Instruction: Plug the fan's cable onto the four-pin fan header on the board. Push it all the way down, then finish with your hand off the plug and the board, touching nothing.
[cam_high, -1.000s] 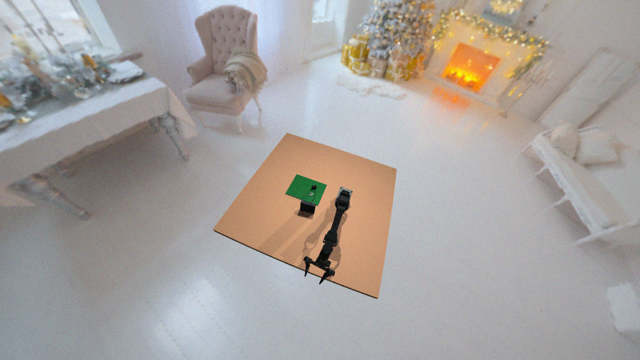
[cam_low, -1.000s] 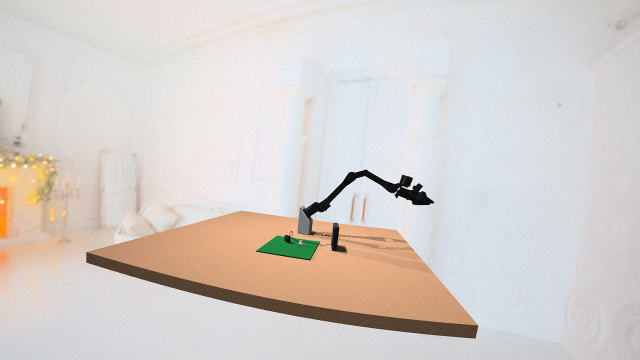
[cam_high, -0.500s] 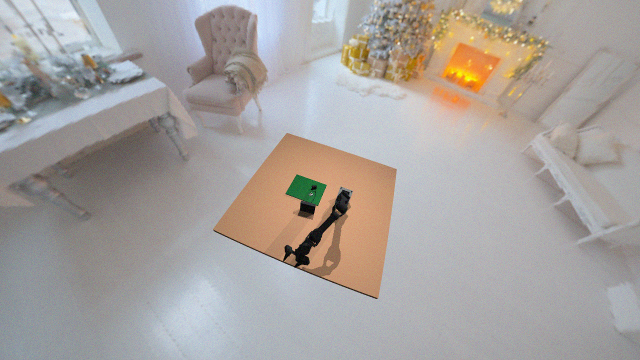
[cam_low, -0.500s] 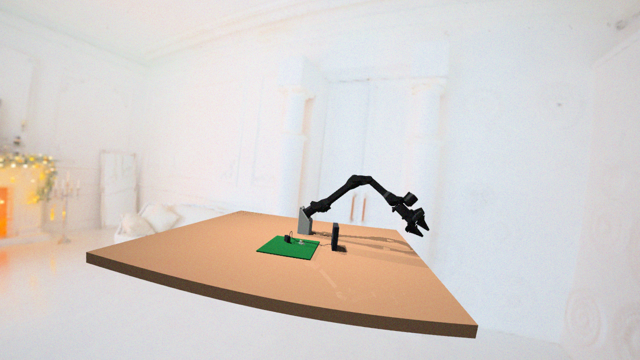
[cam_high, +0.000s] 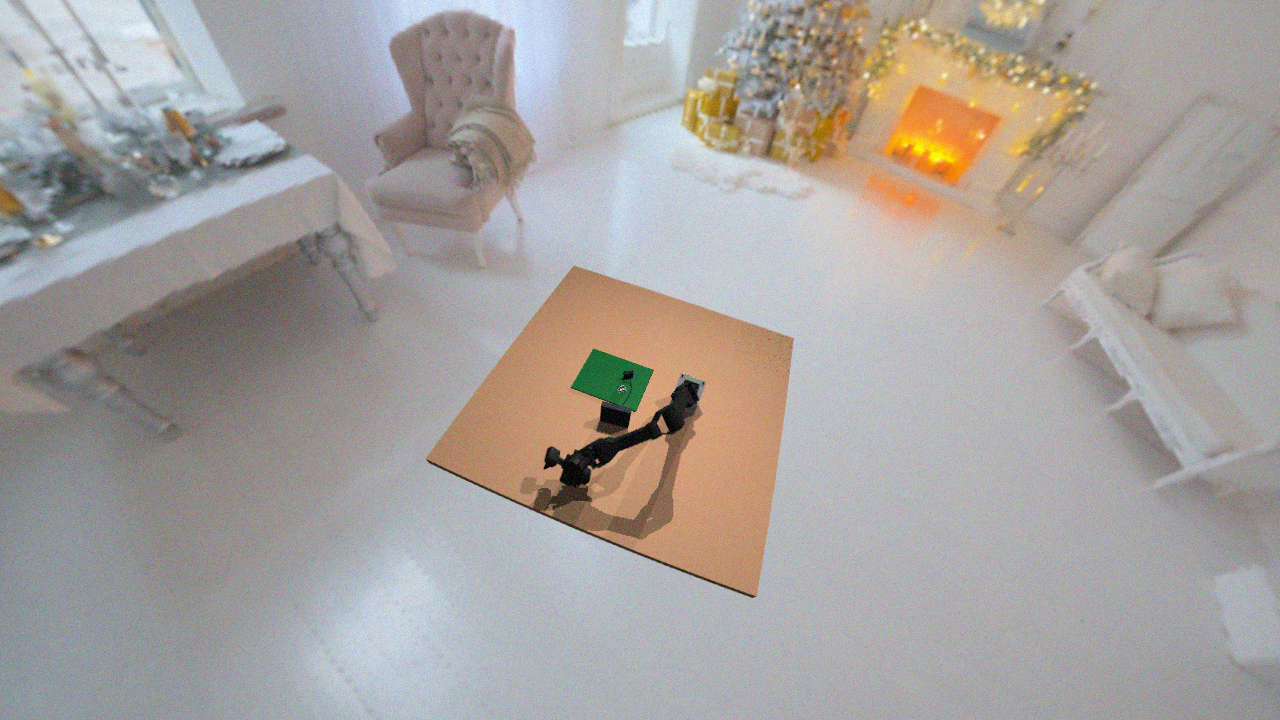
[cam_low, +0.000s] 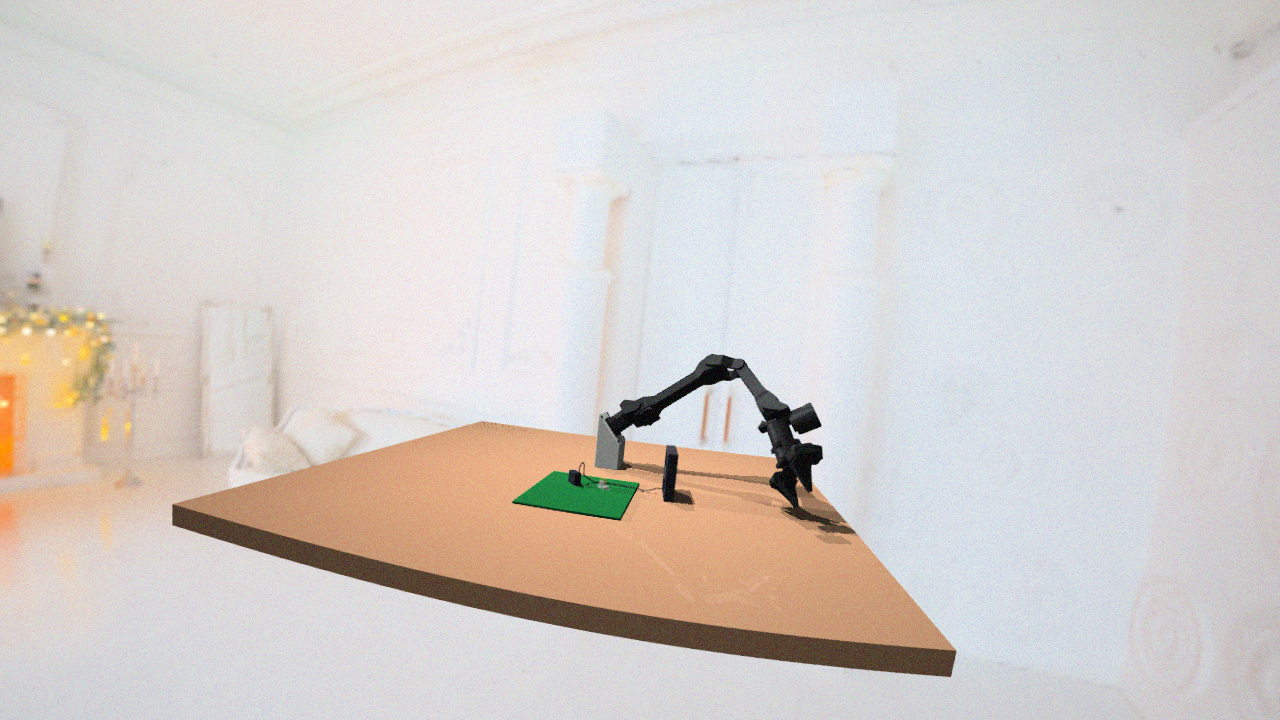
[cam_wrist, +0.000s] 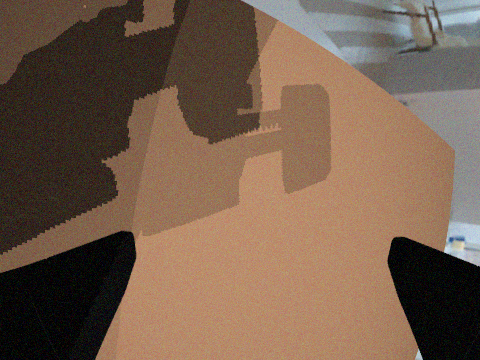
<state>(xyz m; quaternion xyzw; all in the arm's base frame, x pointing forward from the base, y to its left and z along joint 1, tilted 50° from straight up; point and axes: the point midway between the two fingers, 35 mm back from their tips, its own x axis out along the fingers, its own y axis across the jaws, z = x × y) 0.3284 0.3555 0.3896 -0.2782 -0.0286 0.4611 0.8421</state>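
The green board (cam_high: 595, 376) (cam_low: 572, 505) lies flat on the table. A small black block (cam_high: 627, 374) (cam_low: 574, 478), apparently the plug, stands on it with the thin dark cable arching from it towards the fan. A small whitish part (cam_high: 622, 389) (cam_low: 603, 487), possibly the header, sits apart from the block. The pins and how the plug is seated are too small to tell. The dark fan (cam_high: 614, 416) (cam_low: 669, 474) stands upright beside the board. My gripper (cam_low: 803, 499) (cam_wrist: 264, 251) is open and empty, pointing down above the table, well away from plug, board and fan.
The tan table (cam_high: 716, 501) (cam_low: 501, 546) carries the arm's grey base (cam_high: 691, 379) (cam_low: 609, 445) near the board. The gripper is on the far side of the fan from the board, near a table edge. The arm's shadows fall under it.
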